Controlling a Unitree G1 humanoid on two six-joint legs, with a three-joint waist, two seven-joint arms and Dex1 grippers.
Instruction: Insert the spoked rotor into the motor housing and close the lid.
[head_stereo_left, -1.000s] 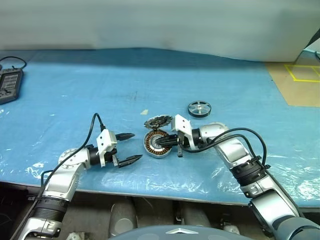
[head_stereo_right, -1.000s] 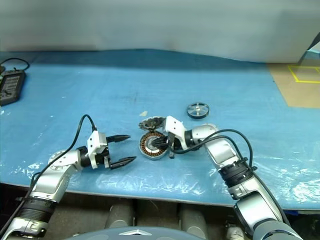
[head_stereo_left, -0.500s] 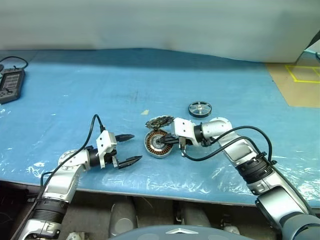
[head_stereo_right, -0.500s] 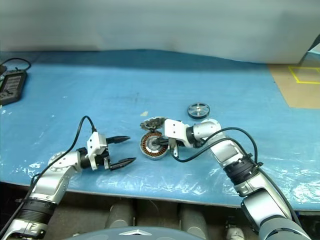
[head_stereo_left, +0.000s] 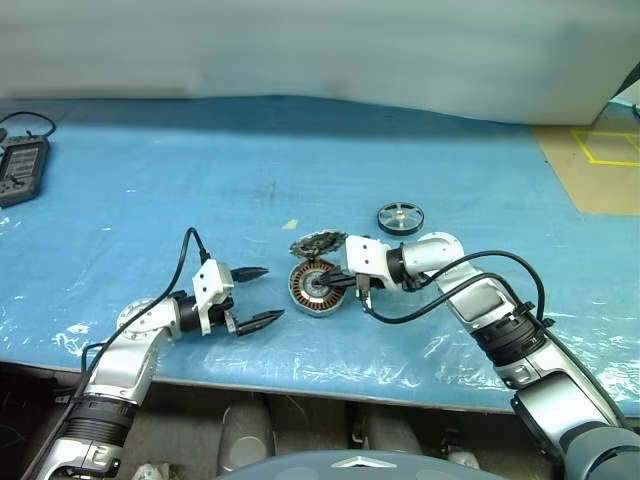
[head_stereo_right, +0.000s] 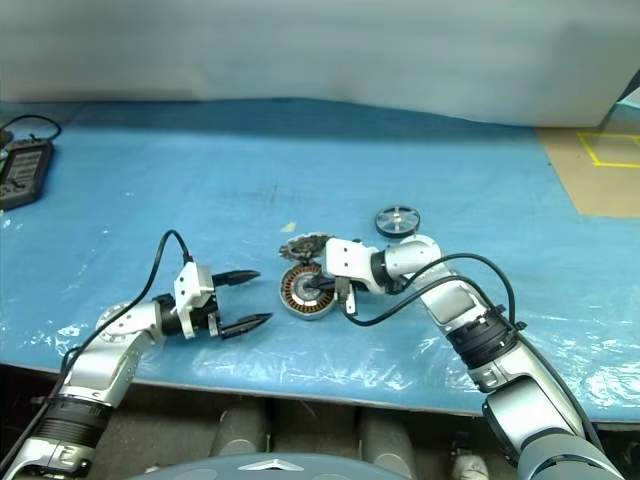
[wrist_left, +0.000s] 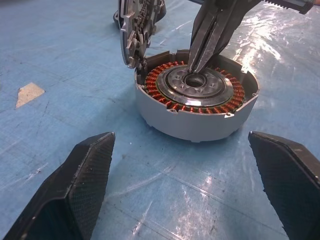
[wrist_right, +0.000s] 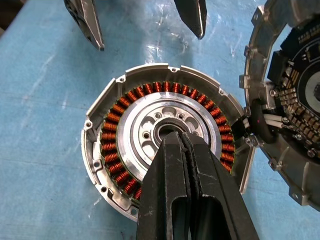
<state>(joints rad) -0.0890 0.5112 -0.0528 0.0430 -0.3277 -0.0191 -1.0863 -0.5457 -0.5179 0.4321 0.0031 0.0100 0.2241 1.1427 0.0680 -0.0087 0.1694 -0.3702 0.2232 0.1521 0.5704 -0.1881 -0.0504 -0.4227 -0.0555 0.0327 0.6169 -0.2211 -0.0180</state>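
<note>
1. The motor housing (head_stereo_left: 317, 287) lies flat on the blue table cover (head_stereo_left: 200, 180), open face up, near the front edge and between the two arms. Its copper windings (wrist_right: 112, 150) ring a silver centre plate with a dark bore.
2. The lid (head_stereo_left: 317, 243) stands swung open at the housing's far rim, tilted nearly on edge, with its inner face toward the housing. White wires (wrist_right: 270, 120) join the two at that rim.
3. The spoked rotor (head_stereo_left: 399, 217) lies flat, spoked face up, well apart from the housing, to its far right.
4. The right gripper (wrist_right: 184, 140) is pressed fully together, holding nothing. It slants down from the right, tips at the housing's centre bore.
5. The left gripper (head_stereo_left: 262, 295) is spread wide and empty, just left of the housing, pointing toward it.
6. A black handheld device (head_stereo_left: 20, 170) lies at the table's far left.
</note>
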